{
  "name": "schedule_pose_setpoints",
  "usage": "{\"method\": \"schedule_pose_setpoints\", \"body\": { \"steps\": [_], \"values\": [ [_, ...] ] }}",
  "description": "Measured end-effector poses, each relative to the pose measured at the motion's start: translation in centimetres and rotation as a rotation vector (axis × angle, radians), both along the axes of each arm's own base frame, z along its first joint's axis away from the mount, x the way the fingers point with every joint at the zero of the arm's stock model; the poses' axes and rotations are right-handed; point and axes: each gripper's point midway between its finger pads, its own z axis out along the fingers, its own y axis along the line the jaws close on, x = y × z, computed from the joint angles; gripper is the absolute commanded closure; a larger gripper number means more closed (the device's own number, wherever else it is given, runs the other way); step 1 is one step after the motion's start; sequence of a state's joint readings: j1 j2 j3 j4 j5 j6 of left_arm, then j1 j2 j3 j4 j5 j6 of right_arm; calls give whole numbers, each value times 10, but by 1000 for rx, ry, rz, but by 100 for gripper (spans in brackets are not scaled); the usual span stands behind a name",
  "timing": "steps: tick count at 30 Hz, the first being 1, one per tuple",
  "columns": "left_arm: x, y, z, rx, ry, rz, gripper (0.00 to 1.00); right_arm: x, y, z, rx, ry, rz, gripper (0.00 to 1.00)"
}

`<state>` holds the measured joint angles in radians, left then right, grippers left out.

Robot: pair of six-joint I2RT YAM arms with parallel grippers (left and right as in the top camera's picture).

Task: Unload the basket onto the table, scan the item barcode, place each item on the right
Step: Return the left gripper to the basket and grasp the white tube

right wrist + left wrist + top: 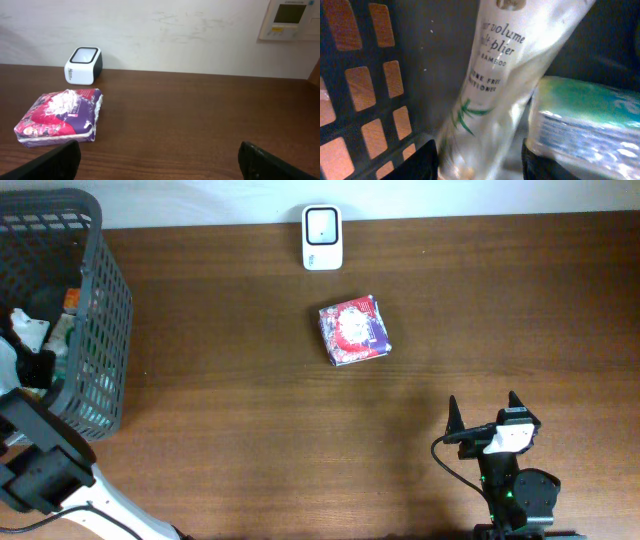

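The clear tube [490, 100] with green leaf print and lettering fills the left wrist view. It stands tilted inside the basket [365, 100], with the dark tips of the left tool [480, 162] one on each side of its lower end. The tips sit very close to the tube's sides, but I cannot tell whether they press on it or only flank it.

The step in hand looks like taking this tube out for scanning. To do it well, the tool should close squarely across the tube, which looks smooth and likely to slip. The lift should go straight up, so that the tube clears the lattice wall on one side.

On the other side a teal-and-white pack [585, 125] lies right against the tube. It could be dragged along or wedge the lift. No barcode shows on the visible face, so the tube will probably need turning before it is shown to the scanner.

The scanner [322, 237] stands at the far edge of the table [250, 430], well apart from the basket. A red-and-purple packet [354, 330] lies just in front of it, near the path. The right tool [160, 160] hangs spread wide and empty over the near right of the table.
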<state>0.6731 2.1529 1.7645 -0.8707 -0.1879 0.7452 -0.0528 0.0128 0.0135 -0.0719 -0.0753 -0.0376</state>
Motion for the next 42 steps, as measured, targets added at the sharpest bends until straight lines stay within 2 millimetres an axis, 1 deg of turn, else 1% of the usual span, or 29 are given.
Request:
{"method": "schedule_pose_setpoints", "body": {
  "steps": [2,4,8,10,11,12,13,14,16,17,18,21,23,24,26,27,28,29,31,32,33,34,35,36,37,38,40,41,42],
  "values": [
    [-1,0,-6,-6,11,2,55,0,0,0,0,0,0,1],
    [-1,1,-8,-7,13,3,56,0,0,0,0,0,0,1],
    [-3,2,-9,-27,-2,13,39,0,0,0,0,0,0,1],
    [-6,1,-14,-59,-15,17,30,0,0,0,0,0,0,1],
    [-7,0,-17,-71,-15,21,30,0,0,0,0,0,0,1],
    [-9,-2,-21,-81,-16,21,40,0,0,0,0,0,0,1],
    [-12,-5,-28,-95,-9,22,65,0,0,0,0,0,0,1],
    [-12,-6,-29,-100,-10,21,77,0,0,0,0,0,0,1],
    [-12,-7,-30,-105,-15,23,81,0,0,0,0,0,0,1],
    [-9,-7,-28,-101,-25,18,84,0,0,0,0,0,0,1],
    [-7,-6,-26,-97,-31,19,91,0,0,0,0,0,0,1],
    [-5,-5,-17,-120,-65,128,97,0,0,0,0,0,0,1],
    [2,-3,-2,-129,-107,184,95,0,0,0,0,0,0,1],
    [10,-1,10,-133,-147,196,94,0,0,0,0,0,0,1],
    [25,-4,33,-161,-239,191,95,0,0,0,0,0,0,1],
    [31,-9,49,-179,-292,181,95,0,0,0,0,0,0,2],
    [37,-13,70,-191,-356,167,97,0,0,0,0,0,0,1],
    [47,-18,109,-194,-467,138,100,0,0,0,0,0,0,1],
    [61,-29,191,-188,-698,97,100,0,0,0,0,0,0,1],
    [65,-35,220,-191,-781,81,100,0,0,0,0,0,0,1],
    [66,-43,247,-202,-858,65,94,0,0,0,0,0,0,1],
    [64,-53,273,-215,-925,44,86,0,0,0,0,0,0,1],
    [62,-61,289,-229,-961,33,82,0,0,0,0,0,0,1],
    [58,-68,299,-243,-980,26,73,0,0,0,0,0,0,1],
    [55,-71,299,-257,-977,40,69,0,0,0,0,0,0,1],
    [53,-70,294,-260,-956,61,65,0,0,0,0,0,0,1],
    [44,-60,274,-230,-883,133,61,0,0,0,0,0,0,1],
    [41,-55,265,-207,-845,149,55,0,0,0,0,0,0,1],
    [39,-47,250,-183,-795,164,46,0,0,0,0,0,0,1]
  ]
}}
